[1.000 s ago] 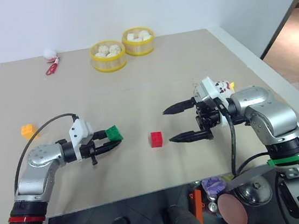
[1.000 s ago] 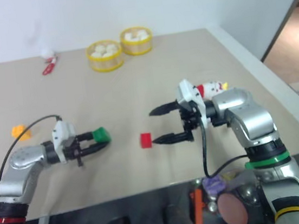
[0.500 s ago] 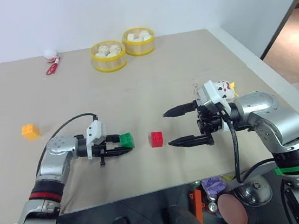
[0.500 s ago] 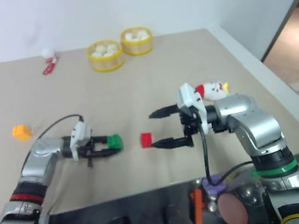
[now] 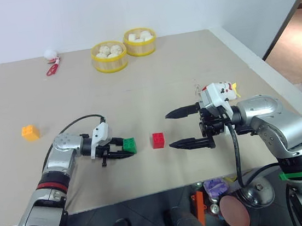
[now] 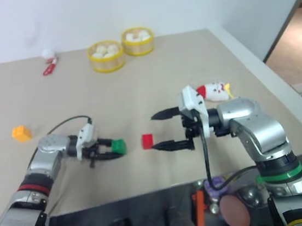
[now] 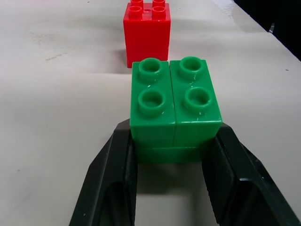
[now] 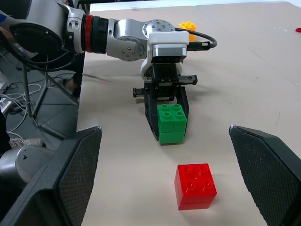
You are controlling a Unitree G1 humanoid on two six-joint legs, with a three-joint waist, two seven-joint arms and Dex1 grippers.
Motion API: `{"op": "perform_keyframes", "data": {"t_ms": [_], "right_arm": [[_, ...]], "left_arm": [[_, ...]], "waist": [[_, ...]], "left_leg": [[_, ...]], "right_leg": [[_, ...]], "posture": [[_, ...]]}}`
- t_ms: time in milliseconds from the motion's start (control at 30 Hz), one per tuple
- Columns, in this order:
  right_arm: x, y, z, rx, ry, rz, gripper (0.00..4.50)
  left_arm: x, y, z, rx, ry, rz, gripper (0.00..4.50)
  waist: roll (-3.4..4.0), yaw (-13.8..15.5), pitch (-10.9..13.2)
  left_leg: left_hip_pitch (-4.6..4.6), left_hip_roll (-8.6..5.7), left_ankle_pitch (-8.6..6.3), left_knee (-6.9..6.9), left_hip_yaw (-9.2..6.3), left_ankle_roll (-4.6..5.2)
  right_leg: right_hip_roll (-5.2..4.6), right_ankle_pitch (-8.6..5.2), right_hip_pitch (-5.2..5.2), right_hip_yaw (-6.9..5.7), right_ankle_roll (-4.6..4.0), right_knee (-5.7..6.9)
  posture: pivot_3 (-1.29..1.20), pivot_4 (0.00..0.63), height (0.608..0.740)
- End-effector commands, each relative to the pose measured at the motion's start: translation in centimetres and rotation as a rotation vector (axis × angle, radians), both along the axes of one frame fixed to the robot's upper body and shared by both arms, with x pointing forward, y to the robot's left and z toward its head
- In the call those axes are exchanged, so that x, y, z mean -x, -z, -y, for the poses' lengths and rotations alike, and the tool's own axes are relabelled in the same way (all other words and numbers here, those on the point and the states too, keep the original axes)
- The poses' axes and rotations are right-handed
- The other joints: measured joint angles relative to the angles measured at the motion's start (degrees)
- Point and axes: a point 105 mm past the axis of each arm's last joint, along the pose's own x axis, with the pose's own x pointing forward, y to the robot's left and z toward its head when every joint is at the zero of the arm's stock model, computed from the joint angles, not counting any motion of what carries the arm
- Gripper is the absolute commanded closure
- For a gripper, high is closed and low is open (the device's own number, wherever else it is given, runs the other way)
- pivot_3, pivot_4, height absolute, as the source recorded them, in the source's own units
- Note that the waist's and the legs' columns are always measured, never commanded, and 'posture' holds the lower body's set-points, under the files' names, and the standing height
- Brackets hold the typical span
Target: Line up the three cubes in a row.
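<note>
The left gripper [image 5: 123,149] is clenched on the small green studded plastic brick [image 5: 129,145], one black finger on each side wall, holding it low over the tan table [image 5: 153,85] just beside the small red studded plastic brick [image 5: 158,140], which serves here as the landmark. In the left wrist view the green brick sits squarely between the fingers, studs up, with the red brick straight ahead and a narrow gap between them. On the far side of the red brick the right gripper [image 5: 186,126] hangs with its two fingers spread wide, grasping nothing. Behind it lies a white-and-red plush toy [image 5: 221,89]. The small orange-yellow studded plastic brick [image 5: 29,132] rests well apart from the red brick, out past the left arm. Two yellow-rimmed round baskets of white lumps [image 5: 109,56] stand far beyond the red brick near the table's back edge. To place it well, the green brick should probably go down flat with its side parallel to the red brick's, the fingers parting only once it rests, then pulling straight back so neither is nudged; the orange-yellow brick remains to fetch.
</note>
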Motion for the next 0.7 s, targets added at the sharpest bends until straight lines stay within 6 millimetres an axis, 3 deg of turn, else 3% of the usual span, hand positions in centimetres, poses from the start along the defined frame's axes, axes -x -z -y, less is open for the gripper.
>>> {"op": "perform_keyframes", "data": {"t_ms": [33,600,667,700], "right_arm": [[0.36,-1.11,-0.08,-0.011,-0.014,0.053,0.00],[-0.13,-1.20,-0.11,-0.009,-0.008,0.060,0.00],[-0.22,-1.25,-0.08,-0.008,-0.006,0.062,0.00],[-0.27,-1.28,-0.06,-0.008,-0.005,0.063,0.00]], "left_arm": [[-0.35,-0.92,-0.15,0.001,0.007,0.041,3.18],[-0.51,-0.14,-0.12,-0.043,-0.019,0.069,3.18],[-0.63,-0.07,-0.19,-0.050,-0.031,0.062,2.15],[-0.57,-0.05,-0.20,-0.050,-0.031,0.041,1.86]], "waist": [[0.00,0.0,0.0],[0.00,0.0,0.0],[0.00,0.0,0.0],[0.00,0.0,0.0]], "left_leg": [[0.00,0.00,0.00,0.00,-0.01,0.00],[0.01,0.00,0.01,0.01,-0.02,0.01],[0.02,0.00,0.01,0.02,-0.02,0.02],[0.02,0.00,0.02,0.03,-0.02,0.03]], "right_leg": [[0.00,0.01,0.00,0.00,0.02,0.00],[0.00,0.01,0.03,0.00,0.01,0.00],[0.00,0.01,0.03,0.00,0.00,0.00],[0.00,0.00,0.03,0.00,-0.01,0.00]], "posture": [[0.00,0.150,0.740],[0.00,0.150,0.740],[0.00,0.150,0.740],[0.00,0.150,0.740]]}}
